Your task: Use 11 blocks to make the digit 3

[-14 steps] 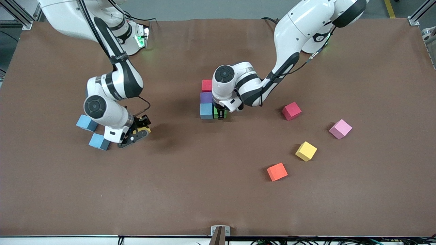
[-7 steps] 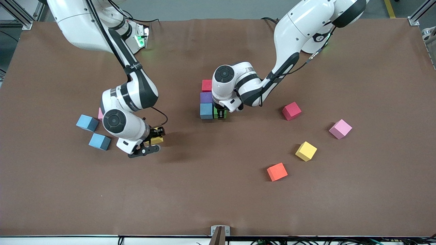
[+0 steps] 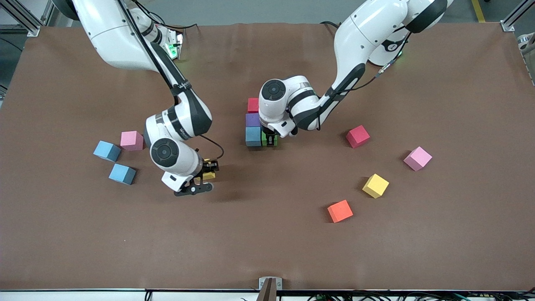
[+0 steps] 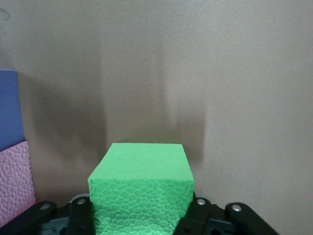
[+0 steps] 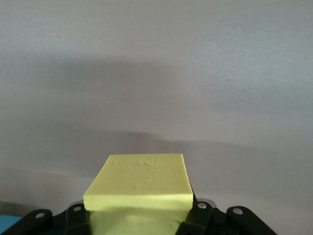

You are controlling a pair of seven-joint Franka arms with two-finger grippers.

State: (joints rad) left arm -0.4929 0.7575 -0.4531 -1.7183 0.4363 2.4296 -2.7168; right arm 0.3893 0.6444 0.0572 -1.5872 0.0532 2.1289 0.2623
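Two grippers each clamp one cube. The left gripper [image 3: 271,140] is closed on a green block [image 4: 142,188], low at the table with the block just beside the blue block [image 3: 253,136] of the started figure, at its 3 o'clock in the front view; whether they touch cannot be told. Seat it flush and square before releasing, without nudging the purple block [image 3: 253,120] or red block [image 3: 253,105]. The right gripper [image 3: 205,175] grips a yellow block [image 5: 139,193] above bare table [image 3: 267,234], at 8 o'clock from the figure. Carry it level, clear of the left arm.
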